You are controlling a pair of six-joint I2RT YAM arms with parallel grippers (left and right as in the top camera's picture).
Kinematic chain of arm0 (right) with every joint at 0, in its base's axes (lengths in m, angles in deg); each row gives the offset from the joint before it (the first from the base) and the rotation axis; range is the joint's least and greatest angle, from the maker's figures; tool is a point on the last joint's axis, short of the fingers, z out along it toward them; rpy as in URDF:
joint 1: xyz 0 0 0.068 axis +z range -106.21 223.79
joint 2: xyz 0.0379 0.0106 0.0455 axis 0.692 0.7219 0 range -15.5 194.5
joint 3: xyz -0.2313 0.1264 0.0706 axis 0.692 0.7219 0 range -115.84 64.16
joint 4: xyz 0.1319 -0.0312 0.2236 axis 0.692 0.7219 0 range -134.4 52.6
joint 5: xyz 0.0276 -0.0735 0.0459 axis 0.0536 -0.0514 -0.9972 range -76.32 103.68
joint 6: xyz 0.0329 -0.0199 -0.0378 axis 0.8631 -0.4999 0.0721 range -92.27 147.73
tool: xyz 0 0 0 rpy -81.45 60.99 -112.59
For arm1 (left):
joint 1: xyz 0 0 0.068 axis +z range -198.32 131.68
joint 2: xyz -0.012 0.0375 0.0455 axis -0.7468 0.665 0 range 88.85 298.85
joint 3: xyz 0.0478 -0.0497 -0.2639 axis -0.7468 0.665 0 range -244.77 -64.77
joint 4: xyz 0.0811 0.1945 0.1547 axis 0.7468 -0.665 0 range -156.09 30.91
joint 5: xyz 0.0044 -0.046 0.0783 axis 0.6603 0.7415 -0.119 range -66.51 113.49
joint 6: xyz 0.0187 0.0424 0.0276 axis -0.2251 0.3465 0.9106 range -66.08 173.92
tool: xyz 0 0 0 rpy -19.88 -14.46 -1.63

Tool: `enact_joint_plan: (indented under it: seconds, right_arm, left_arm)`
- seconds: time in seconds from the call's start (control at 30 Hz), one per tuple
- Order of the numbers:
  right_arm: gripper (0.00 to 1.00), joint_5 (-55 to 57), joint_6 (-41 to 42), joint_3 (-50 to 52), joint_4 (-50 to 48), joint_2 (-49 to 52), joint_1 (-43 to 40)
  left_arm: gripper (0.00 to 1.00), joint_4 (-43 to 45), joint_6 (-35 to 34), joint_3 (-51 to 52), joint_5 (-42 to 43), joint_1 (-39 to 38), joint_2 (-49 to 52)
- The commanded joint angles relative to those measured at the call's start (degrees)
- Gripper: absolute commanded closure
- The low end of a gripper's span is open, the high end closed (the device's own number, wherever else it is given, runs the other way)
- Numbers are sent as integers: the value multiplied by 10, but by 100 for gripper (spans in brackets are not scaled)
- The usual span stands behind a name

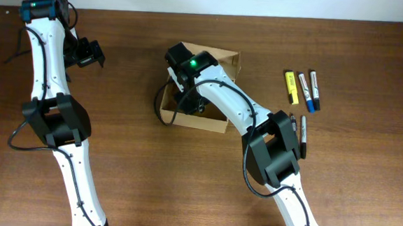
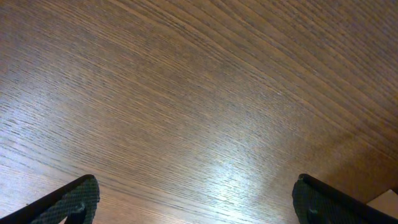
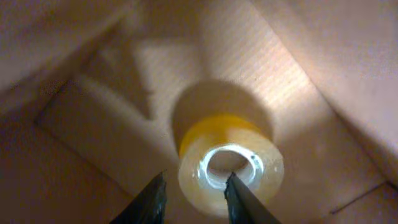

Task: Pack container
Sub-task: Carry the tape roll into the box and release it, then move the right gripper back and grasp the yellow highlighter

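On the right gripper point(image 3: 196, 200) the fingers point(image 3: 152, 200) stand a little apart, astride one wall of the tape roll point(image 3: 231, 167), which rests on the floor of the container point(image 1: 227, 59), open at mid-table point(image 1: 141, 186); I'd widen them fully, then lift straight up, snagging neither core nor cardboard; pens point(image 1: 302, 89) wait right of the container; the left gripper point(image 2: 196, 205), well left of it, gapes empty.

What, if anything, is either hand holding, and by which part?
Nothing, it seems. The left hand is open over the table. The right hand, inside the container, straddles the wall of the tape roll, jaws parted and not clamping it.
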Motion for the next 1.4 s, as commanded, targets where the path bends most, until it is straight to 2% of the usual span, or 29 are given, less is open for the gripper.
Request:
enact_joint_plan:
  seconds: [0.0, 0.13, 0.27, 0.37, 0.5, 0.63, 0.8, 0.93, 1.13, 1.37]
  right_arm:
    - [59, -3, -3, -52, 22, -21, -1]
    - [56, 11, 15, -143, 71, -41, -1]
    - [53, 76, 31, -240, 128, -59, -6]
    - [51, 110, 31, -271, 143, -87, -35]
    - [50, 110, 46, -271, 154, -121, -115]
    - [50, 27, 45, -268, 153, -128, -237]
    - [50, -61, 38, -174, 109, -128, -366]
    - [49, -99, 21, -43, 51, -128, -419]
    - [46, -89, 4, 102, -33, -127, -415]
    - [45, -47, -8, 121, -59, -108, -376]
  left_arm:
    - [0, 1, 1, 3, -6, 2, 5]
    - [0, 1, 1, 3, -6, 2, 5]
    - [0, 1, 1, 3, -6, 2, 5]
    - [0, 1, 1, 3, -6, 2, 5]
    - [0, 1, 1, 3, -6, 2, 5]
    - [0, 1, 1, 3, -6, 2, 5]
    - [0, 1, 1, 3, -6, 2, 5]
    - [0, 1, 1, 3, -6, 2, 5]
    - [0, 1, 1, 3, -6, 2, 5]
    - [0, 1, 1, 3, -6, 2, 5]
